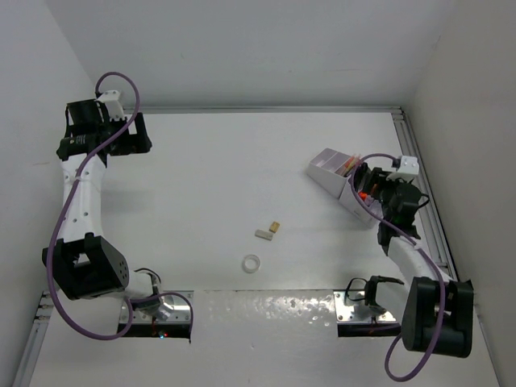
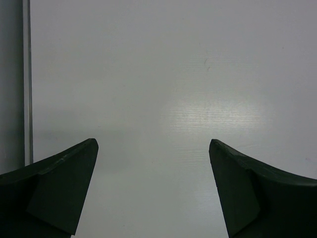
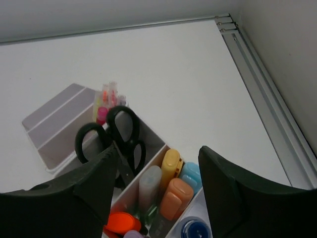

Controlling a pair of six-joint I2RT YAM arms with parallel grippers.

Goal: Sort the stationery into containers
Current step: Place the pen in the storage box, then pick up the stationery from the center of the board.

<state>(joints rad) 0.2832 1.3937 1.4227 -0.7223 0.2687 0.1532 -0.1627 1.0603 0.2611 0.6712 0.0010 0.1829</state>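
The lilac-white organizer stands at the right of the table, and my right gripper hovers over its near end. In the right wrist view this gripper is open, with nothing between its fingers. Below it, one compartment of the organizer holds black-handled scissors. The compartment beside that holds stubby highlighters in yellow, blue, orange and grey. Pens stand near the organizer's middle. Two small erasers and a clear tape ring lie mid-table. My left gripper is open over bare table at the far left.
A metal rail runs along the table's right edge close to the organizer, and it shows again as the rail in the right wrist view. White walls close in the back and both sides. Purple cables loop over both arms.
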